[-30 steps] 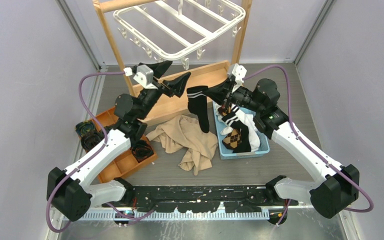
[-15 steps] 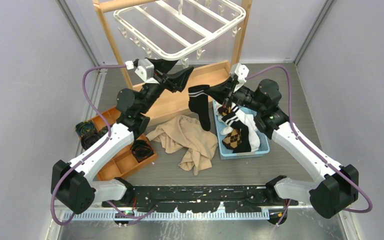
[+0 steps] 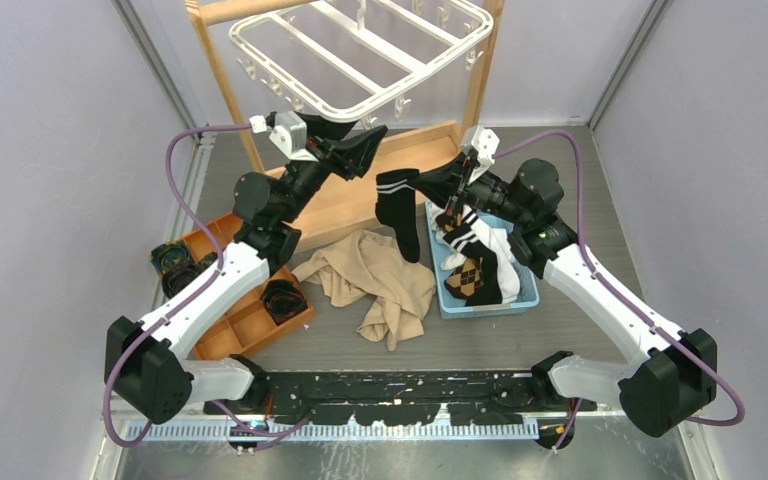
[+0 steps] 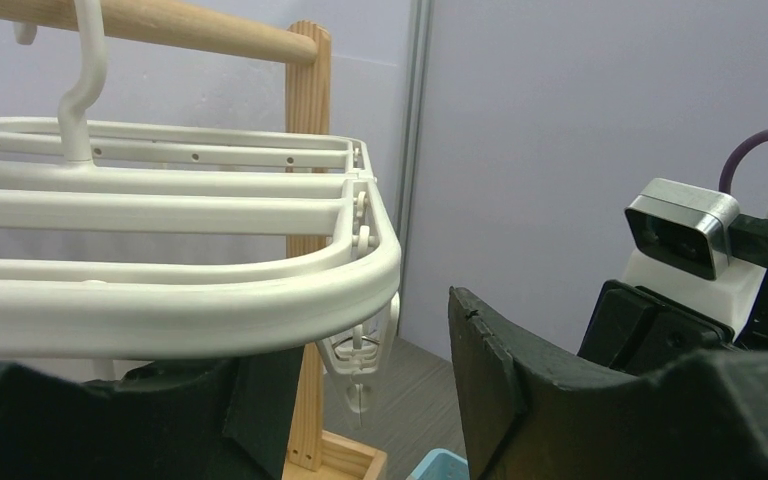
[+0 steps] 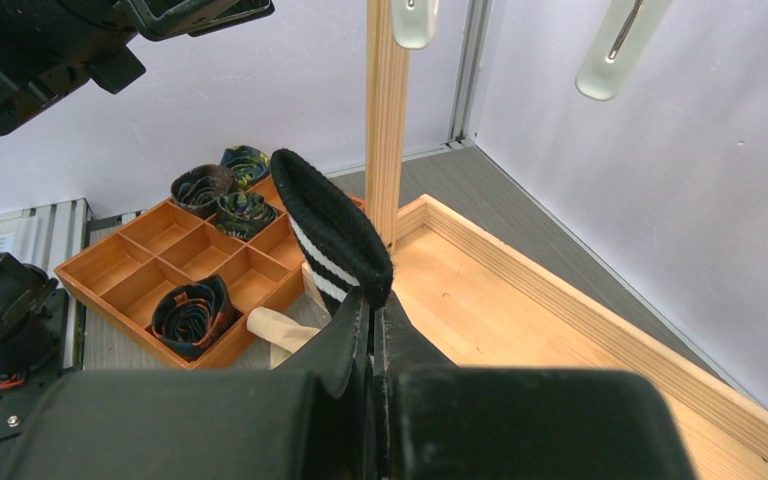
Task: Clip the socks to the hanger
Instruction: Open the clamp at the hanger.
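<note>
Item 1, your right gripper (image 3: 430, 181): pressed together on the striped end of a black white-striped sock (image 3: 401, 218), which hangs above the table (image 3: 600, 200) between the beige cloth (image 3: 385, 285) and the blue basket (image 3: 532, 296).
Item 2, your left gripper (image 4: 370, 352): spread, empty, just beneath the white hanger (image 4: 210, 315) at its rim corner.
Item 3, remaining socks (image 3: 475, 268): heaped in the basket.

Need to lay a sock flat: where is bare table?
Bare grey table lies right of the blue basket, toward the wall, and in the strip between the beige cloth and the arm bases. The wooden base board is also bare. Crowded: centre and left, with cloth, basket and orange tray.
</note>
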### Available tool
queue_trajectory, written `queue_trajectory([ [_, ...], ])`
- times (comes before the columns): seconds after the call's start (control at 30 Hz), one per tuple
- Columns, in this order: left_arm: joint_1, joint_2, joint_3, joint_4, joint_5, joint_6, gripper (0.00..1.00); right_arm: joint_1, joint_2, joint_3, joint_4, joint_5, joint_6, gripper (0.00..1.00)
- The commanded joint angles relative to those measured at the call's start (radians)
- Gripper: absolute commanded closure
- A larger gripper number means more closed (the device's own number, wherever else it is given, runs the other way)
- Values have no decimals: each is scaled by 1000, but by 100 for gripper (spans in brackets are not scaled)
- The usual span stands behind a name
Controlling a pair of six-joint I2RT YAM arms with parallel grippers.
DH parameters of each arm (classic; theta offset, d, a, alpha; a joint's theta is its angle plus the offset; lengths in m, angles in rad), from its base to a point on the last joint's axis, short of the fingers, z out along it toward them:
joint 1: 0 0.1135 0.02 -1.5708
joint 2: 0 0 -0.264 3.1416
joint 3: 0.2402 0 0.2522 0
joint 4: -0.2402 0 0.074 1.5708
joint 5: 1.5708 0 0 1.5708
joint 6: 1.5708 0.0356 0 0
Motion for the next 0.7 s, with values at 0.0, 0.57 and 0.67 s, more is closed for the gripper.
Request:
queue_trajectory([
  [0.0,4,7,46,25,-18,-3,46,-6,-13,4,60,-6,9,99],
  [0.57,4,6,71,-2,-38,-28,85,-11,4,12,74,-12,18,99],
  [0.67,4,2,72,-2,-50,-50,96,-11,13,23,66,-8,28,99],
])
